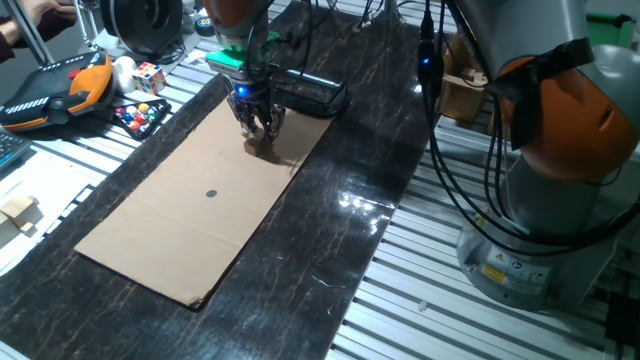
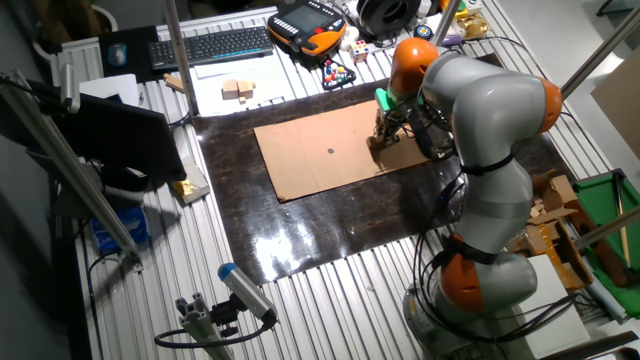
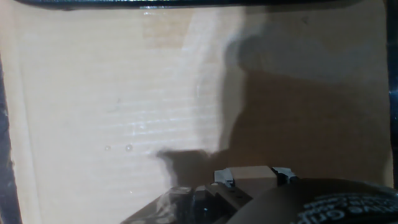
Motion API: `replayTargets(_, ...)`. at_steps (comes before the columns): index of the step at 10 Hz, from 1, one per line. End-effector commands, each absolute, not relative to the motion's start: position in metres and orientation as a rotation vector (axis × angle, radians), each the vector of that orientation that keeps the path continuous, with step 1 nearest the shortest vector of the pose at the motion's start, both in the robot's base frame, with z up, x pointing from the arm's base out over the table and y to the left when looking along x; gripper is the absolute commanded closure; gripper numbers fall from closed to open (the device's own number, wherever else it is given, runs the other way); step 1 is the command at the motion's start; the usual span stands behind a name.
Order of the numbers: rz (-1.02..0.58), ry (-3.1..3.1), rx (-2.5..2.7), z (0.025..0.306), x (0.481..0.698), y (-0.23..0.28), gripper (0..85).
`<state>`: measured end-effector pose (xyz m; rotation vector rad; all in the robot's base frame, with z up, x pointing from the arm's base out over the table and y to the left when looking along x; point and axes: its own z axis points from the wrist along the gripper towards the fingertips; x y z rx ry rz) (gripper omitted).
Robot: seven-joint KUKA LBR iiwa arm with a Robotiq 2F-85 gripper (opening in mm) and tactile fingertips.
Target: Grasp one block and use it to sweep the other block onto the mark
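Observation:
My gripper [image 1: 262, 138] stands low over the far end of the tan cardboard [image 1: 180, 235], fingers down at its surface. In the hand view the gripper [image 3: 252, 180] is shut on a small tan wooden block [image 3: 249, 172] held between the grey pads [image 3: 222, 177]. The mark [image 1: 211, 194] is a small dark dot near the cardboard's middle, well away from the gripper; it also shows in the other fixed view [image 2: 331, 152]. A faint tan square [image 3: 165, 34] lies on the cardboard ahead of the fingers; I cannot tell whether it is the other block. The fixed views show no second block on the cardboard.
Loose wooden blocks [image 1: 18, 210] lie off the cardboard at the left. A black tray [image 1: 315, 95] sits just behind the gripper. A teach pendant [image 1: 55, 90], coloured balls [image 1: 140, 115] and a colour cube [image 1: 150, 76] are at the back left. The arm's base [image 1: 560, 200] stands at the right.

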<state>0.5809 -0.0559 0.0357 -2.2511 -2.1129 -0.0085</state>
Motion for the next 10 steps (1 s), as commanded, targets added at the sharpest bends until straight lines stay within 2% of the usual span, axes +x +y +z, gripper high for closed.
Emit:
replayTargets(1,-0.009,-2.114,-2.255,0.037,0.582,-0.055,84.0)
replayTargets(10,-0.006,-2.094,-2.291,0.036,0.581,-0.041,84.0)
